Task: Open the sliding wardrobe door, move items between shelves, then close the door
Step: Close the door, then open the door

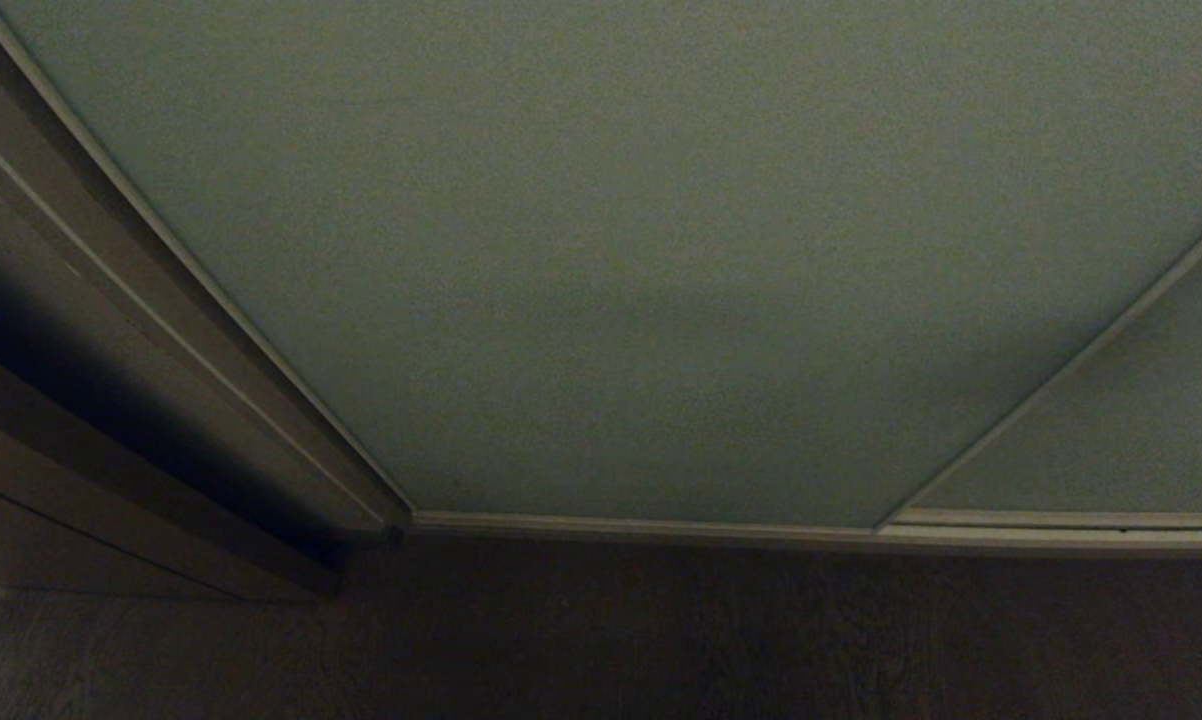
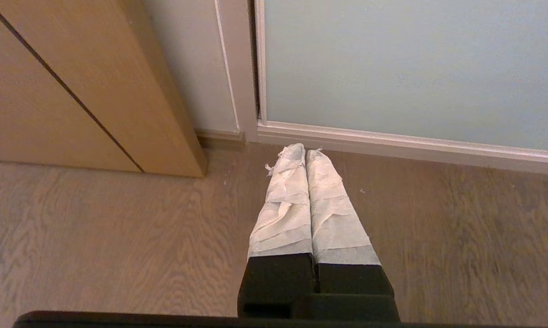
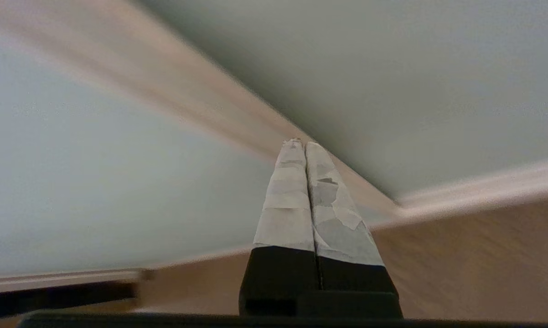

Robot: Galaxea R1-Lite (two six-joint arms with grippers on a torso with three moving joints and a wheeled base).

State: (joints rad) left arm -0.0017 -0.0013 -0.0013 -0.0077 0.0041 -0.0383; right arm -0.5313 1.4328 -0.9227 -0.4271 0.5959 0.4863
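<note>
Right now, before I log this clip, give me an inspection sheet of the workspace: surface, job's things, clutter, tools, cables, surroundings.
Surface: wood-grain floor, bare where seen.
Job's things: door fills the head view, closed against the frame on its left; second panel to its right. Toys and shelves: nothing seen.
Clutter: nothing seen.
Tools: left tool shut, empty, low over the floor near the door's lower corner. Right tool shut, empty, tips pointing at the strip between the two panels; contact cannot be told. Only the right one's tip shows in the head view.
Cables: nothing seen.
Surroundings: brown cabinet left of the door.
</note>
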